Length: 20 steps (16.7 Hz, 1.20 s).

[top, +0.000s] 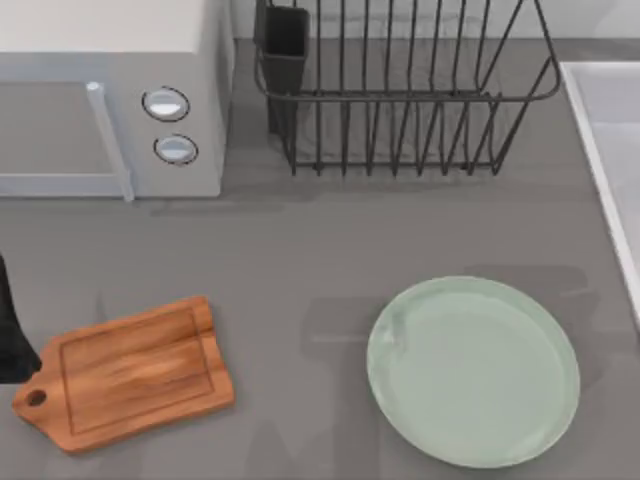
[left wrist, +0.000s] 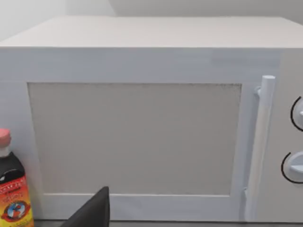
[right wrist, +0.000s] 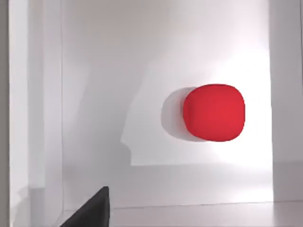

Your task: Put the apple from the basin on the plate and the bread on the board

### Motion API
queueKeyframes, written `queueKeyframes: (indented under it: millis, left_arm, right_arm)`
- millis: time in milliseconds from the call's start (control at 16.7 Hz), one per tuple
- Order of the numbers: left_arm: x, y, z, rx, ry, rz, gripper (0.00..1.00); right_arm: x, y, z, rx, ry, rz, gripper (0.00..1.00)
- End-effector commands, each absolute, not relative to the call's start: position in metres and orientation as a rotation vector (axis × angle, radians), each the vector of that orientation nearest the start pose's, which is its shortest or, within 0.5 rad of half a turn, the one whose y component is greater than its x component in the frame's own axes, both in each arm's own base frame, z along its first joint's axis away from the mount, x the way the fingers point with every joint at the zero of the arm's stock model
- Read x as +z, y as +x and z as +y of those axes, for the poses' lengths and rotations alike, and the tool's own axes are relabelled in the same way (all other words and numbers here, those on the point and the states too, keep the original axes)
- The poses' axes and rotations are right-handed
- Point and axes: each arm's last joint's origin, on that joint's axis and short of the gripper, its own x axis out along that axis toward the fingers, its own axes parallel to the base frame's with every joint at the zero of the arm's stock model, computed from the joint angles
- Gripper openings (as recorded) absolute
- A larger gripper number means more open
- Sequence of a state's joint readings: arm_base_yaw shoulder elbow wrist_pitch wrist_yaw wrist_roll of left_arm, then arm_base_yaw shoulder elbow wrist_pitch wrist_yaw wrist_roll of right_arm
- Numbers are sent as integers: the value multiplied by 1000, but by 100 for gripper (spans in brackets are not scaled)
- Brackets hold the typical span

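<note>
- The apple [right wrist: 214, 112] lies on the pale floor of the basin [right wrist: 94, 94], seen from the right wrist camera, which looks down into the basin from above
- In the top view the basin [top: 605, 130] sits at the counter's right edge, so the right arm is the nearer one by far; the apple is the right arm's job
- Of the right pincer [right wrist: 90, 210] one dark fingertip pokes into the wrist view's edge; how far it stands open I cannot tell, and it appears to hold nothing, with the apple lying well apart from it
- The apple is rounded with no long axis to speak of, so the approach angle matters little; what counts is bringing the pincer over it and straight down between the basin walls
- The plate [top: 472, 370] lies on the counter at the right of the top view, bare, near the basin, a short carry for that arm in my judgement
- The board [top: 125, 372] lies at the left of the counter, tilted, handle toward the left edge, nothing on it
- The left arm [top: 12, 340] shows as a dark shape at the left edge, beside the board's handle; its wrist camera faces the white microwave [left wrist: 142, 132] with a sauce bottle [left wrist: 13, 189] beside it; the left pincer's [left wrist: 92, 213] opening I cannot tell either
- A dish rack [top: 400, 90] stands at the back of the counter
</note>
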State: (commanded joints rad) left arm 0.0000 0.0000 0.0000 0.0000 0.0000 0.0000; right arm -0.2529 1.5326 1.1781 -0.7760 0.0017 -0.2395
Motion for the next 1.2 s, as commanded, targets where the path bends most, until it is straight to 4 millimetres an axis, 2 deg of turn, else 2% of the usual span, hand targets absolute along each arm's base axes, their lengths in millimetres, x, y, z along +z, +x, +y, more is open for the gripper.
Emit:
queueKeyframes:
  millis: [180, 420, 600, 960, 1080, 1200]
  left_arm:
    - [160, 106, -1, 0, 0, 0, 100]
    - [160, 106, -1, 0, 0, 0, 100]
    - [160, 106, -1, 0, 0, 0, 100]
    - [160, 106, -1, 0, 0, 0, 100]
    - [160, 106, -1, 0, 0, 0, 100]
    - [160, 106, -1, 0, 0, 0, 100]
  right_arm:
    - [212, 343, -101, -58, -45, 1346, 100]
    - [172, 376, -126, -21, -6, 1520, 100]
    - [159, 384, -134, -8, 7, 1569, 100]
    - [158, 385, -132, -5, 4, 1570, 100]
    - [147, 387, -133, -5, 5, 1572, 100]
    - [126, 390, -135, -5, 5, 1571, 100]
